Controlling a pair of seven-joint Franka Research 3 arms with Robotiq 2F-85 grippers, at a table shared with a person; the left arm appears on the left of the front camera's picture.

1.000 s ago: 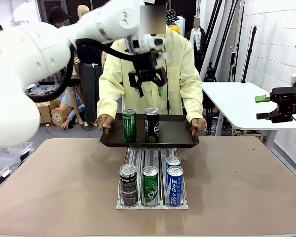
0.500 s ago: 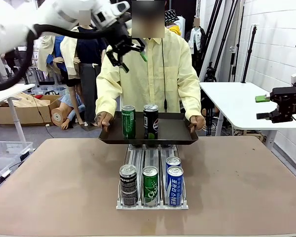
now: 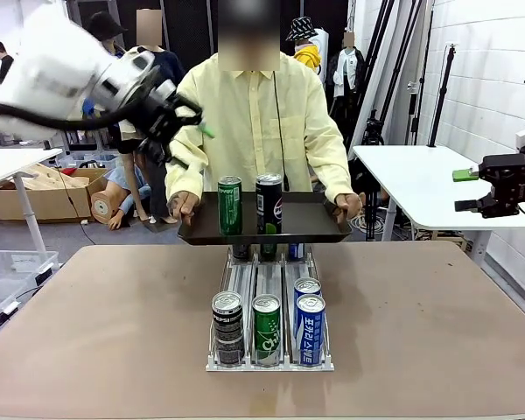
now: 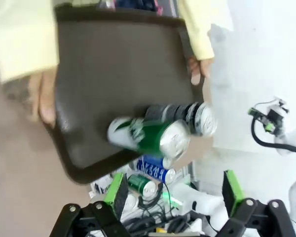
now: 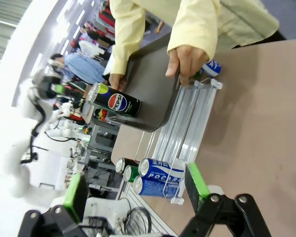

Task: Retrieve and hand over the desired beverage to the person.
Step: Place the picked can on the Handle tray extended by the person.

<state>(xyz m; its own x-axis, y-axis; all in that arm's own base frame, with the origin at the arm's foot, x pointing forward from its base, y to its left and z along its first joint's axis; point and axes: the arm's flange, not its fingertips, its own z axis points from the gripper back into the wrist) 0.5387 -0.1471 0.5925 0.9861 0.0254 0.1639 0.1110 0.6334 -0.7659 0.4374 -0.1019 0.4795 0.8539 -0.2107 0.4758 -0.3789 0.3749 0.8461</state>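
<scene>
Retreating left claw, off tray

White arms, green-padded black grippers

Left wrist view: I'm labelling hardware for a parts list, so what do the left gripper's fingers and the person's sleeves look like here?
The left gripper has black angular fingers with round silver bolts at the joints and bright green pads on the inner faces. Black cables run between them. The person wears a loose pale-yellow long-sleeved shirt with cuffs reaching the wrists.
</scene>
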